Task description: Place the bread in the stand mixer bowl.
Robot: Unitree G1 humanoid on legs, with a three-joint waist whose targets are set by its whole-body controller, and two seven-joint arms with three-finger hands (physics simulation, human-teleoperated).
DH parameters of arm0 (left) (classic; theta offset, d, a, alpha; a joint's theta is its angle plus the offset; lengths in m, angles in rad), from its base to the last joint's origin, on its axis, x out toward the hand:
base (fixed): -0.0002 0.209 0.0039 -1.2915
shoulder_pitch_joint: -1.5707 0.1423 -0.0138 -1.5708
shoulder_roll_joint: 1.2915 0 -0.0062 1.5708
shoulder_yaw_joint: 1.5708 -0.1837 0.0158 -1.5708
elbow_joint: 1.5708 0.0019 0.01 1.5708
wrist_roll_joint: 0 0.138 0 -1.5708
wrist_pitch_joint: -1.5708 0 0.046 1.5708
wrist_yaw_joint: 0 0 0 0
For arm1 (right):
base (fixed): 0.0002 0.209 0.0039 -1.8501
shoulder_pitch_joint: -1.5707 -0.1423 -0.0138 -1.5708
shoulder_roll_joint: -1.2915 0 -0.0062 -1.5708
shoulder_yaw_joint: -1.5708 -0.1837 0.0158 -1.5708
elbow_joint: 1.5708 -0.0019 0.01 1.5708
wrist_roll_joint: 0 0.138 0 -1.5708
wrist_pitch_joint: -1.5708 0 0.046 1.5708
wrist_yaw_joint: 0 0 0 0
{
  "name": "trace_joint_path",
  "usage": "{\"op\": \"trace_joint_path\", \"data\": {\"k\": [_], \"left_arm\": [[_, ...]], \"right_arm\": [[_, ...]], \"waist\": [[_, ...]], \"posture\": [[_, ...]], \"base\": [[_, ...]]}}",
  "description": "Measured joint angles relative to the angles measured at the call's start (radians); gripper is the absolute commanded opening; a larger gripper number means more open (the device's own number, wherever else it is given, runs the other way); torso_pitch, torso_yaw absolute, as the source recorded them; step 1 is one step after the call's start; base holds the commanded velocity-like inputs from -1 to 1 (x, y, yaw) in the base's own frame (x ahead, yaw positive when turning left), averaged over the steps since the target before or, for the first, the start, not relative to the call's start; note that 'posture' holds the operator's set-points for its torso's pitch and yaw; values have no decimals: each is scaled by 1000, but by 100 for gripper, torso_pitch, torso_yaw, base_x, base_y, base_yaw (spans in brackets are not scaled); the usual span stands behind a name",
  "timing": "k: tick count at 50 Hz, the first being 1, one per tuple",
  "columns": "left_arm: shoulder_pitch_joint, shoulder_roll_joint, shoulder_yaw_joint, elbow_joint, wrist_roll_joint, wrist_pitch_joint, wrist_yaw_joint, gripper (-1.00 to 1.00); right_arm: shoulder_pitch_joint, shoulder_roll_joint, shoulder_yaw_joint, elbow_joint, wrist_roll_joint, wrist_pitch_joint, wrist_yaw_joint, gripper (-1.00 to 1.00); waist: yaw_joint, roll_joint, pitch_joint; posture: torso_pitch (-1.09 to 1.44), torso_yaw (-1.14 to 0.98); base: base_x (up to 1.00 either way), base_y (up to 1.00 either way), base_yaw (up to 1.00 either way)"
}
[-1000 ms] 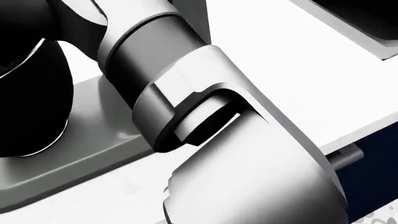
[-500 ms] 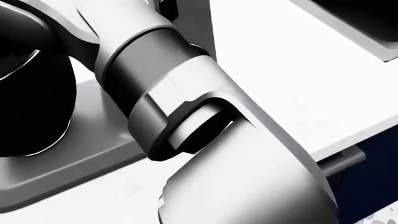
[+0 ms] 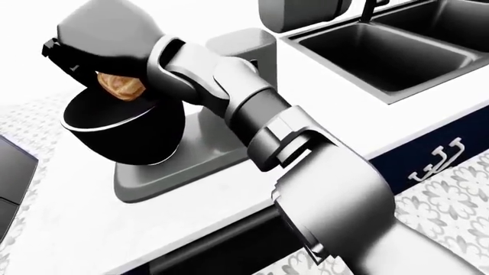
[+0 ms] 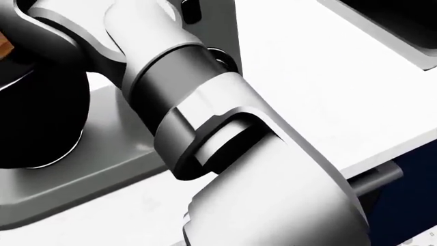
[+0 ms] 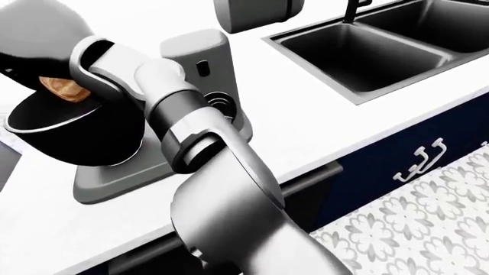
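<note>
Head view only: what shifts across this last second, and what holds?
The arm reaching over the bowl swung slightly: its forearm sections shifted toward the view's right and down, and a sliver of bread now shows at the left edge. The mixer base, counter and sink corner barely moved.

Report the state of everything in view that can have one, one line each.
right hand: fingers closed on the bread, over the bowl
bread: held under the hand at the bowl's mouth, not yet released
stand mixer bowl: seated on the mixer base, open-topped, its inside too dark to read
sink: nothing shows in its basins, no water running
cabinet front: shut
</note>
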Motion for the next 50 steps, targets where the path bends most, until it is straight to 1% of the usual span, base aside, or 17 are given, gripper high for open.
{"op": "trace_joint_path", "data": {"k": [10,22,23,24,25,43,50], "left_arm": [[2,-1,7,-4,-4,8,3,100],[1,4,8,15,-11,0,3,100],[1,4,8,14,-11,0,4,100],[1,3,7,12,-12,-1,4,100],[2,3,7,12,-12,-2,4,100],[7,0,10,6,-16,-1,2,100],[2,3,7,7,-17,0,5,100]], "right_arm": [[8,13,-7,-3,-18,24,-17,-100],[5,23,-21,5,-24,41,-24,-100],[4,24,-23,6,-24,43,-24,-70],[4,25,-24,8,-24,44,-21,-8],[5,26,-24,10,-24,44,-18,100],[-9,22,-24,24,-23,31,-8,100],[-41,11,-33,24,-11,21,15,100]], "waist": [[0,3,-6],[2,6,-6],[2,6,-6],[1,6,-6],[1,5,-5],[-2,3,2],[-3,0,4]], "posture": [[0,0],[0,0],[0,0],[0,0],[0,0],[0,0],[0,0]], "base": [[0,0,0],[0,0,0],[0,0,0],[0,0,0],[0,0,0],[0,0,0],[0,0,0]]}}
